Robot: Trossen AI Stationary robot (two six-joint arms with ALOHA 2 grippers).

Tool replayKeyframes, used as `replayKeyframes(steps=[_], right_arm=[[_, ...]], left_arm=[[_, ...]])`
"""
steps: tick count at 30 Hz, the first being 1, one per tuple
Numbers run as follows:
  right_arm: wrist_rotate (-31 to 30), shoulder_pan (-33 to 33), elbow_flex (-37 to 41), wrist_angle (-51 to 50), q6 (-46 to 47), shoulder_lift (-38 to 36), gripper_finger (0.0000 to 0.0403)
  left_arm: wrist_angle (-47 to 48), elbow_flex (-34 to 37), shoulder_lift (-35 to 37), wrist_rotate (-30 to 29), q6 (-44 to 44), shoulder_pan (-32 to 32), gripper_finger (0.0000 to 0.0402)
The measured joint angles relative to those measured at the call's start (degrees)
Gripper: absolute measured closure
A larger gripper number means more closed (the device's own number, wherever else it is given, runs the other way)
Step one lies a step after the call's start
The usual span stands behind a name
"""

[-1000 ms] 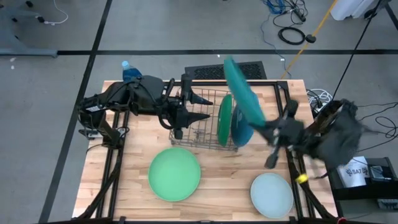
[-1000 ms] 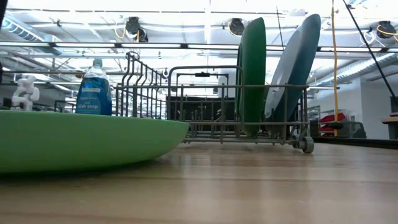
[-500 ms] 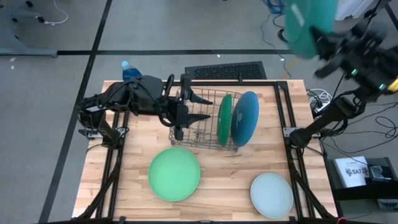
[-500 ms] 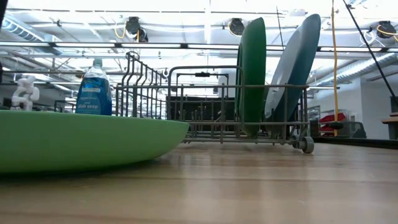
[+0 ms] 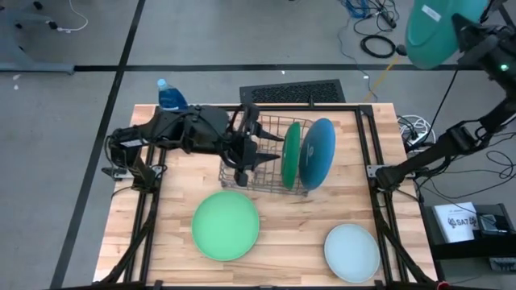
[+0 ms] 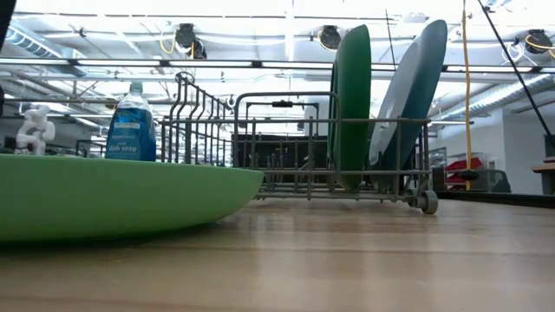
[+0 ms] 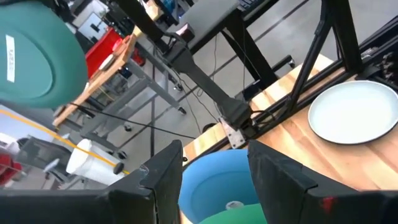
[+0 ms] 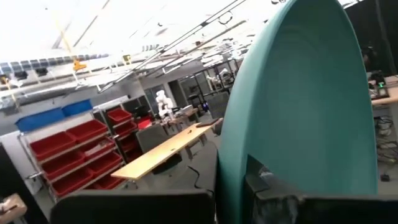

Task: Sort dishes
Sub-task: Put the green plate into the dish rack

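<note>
- Right tool [image 8: 233, 190] closed on rim of round teal plate [image 5: 431, 34], held high, beyond bench's far right corner.
- Left tool [image 5: 248, 158] over grey wire rack [image 5: 270, 157], fingers [image 7: 165, 177] apart, holding nothing.
- Dark green plate [image 5: 291, 153] & bright blue plate [image 5: 317, 153] upright in rack.
- Light green plate [image 5: 226, 225] & pale mint plate [image 5: 352, 252] flat on wooden bench [image 5: 298, 234].

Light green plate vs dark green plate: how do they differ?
Pose: the light green plate lies flat on the table; the dark green plate stands on edge in the wire rack.
Neighbours: the light green plate lies alone; the dark green plate stands beside the blue plate.
Both are round and untouched by either gripper.
</note>
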State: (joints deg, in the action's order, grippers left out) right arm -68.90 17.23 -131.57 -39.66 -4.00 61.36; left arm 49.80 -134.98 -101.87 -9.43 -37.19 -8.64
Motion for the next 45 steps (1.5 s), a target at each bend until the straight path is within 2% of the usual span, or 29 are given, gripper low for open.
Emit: replayKeyframes(steps=[6, 10, 18, 24, 30, 35, 39, 45], right_arm=[[-0.1, -2.6, 0.6, -6.7, 4.8, -5.6, 0.0394], [-0.4, -4.1, 4.1, -12.6, 9.7, -10.8, 0.0394], [0.1, -7.9, 18.6, -13.0, 13.5, -25.2, 0.0394], [1.3, -9.7, 32.9, -11.1, 16.3, -37.2, 0.0394], [3.6, -11.6, 49.1, -1.1, 16.6, -49.9, 0.0394], [13.0, -13.5, 64.9, 16.3, 14.0, -57.3, 0.0394], [22.1, -14.7, 77.1, 30.8, 13.4, -58.2, 0.0394], [28.2, -15.3, 91.0, 48.6, 18.4, -53.0, 0.0394]], left_arm=[[0.8, 0.0, -0.7, 0.0, 1.1, -0.1, 0.022], [0.7, 0.0, -0.6, 0.0, 2.4, -0.1, 0.022], [0.8, 0.0, -0.6, 0.0, 3.9, -0.1, 0.022], [0.9, 0.0, -0.6, 0.0, 3.9, -0.1, 0.022], [0.9, 0.0, -0.6, 0.0, 5.2, -0.1, 0.022], [0.9, 0.0, -0.8, 0.0, 5.4, 0.0, 0.022], [1.2, 0.0, -0.8, 0.0, 5.4, 0.0, 0.022], [4.3, 0.0, -0.8, -1.6, 6.1, 0.1, 0.022]])
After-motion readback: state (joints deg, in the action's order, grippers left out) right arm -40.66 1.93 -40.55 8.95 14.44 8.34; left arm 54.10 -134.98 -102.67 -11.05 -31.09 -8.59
